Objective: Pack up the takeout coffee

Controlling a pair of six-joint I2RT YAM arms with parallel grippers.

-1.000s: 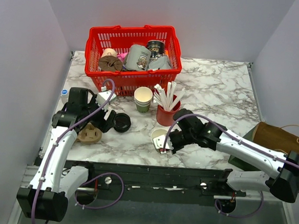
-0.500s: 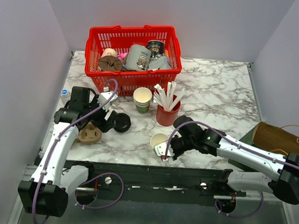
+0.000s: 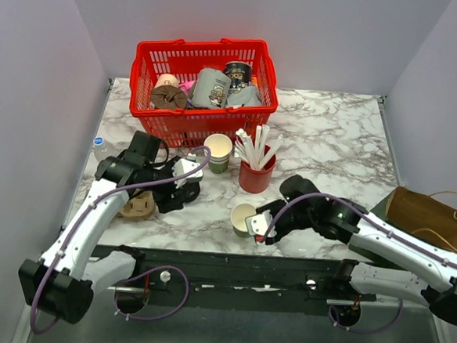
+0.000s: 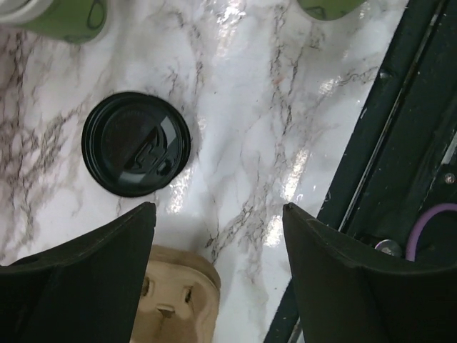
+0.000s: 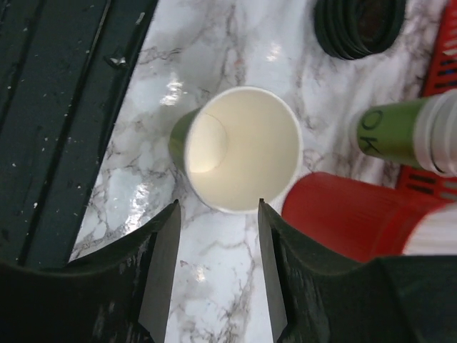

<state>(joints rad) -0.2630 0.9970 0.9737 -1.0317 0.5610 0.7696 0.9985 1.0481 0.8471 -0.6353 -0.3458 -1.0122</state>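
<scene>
The takeout coffee cup is olive-green outside and cream inside. It stands upright and lidless near the table's front edge. Its round black lid lies flat on the marble, apart from it. My right gripper is open, its fingertips just short of the cup's rim with nothing between them; in the top view it sits right of the cup. My left gripper is open above the table, the lid just beyond its left fingertip. In the top view it covers most of the lid.
A red cup of white sticks and a stack of green cups stand behind the coffee cup. A red basket of items fills the back. A tan cardboard carrier lies under the left gripper. A brown paper bag is at right.
My right gripper has opened, let go of the cup's rim and drawn back; the cup stands slightly nearer the front. My left arm has swung right, over the black lid.
</scene>
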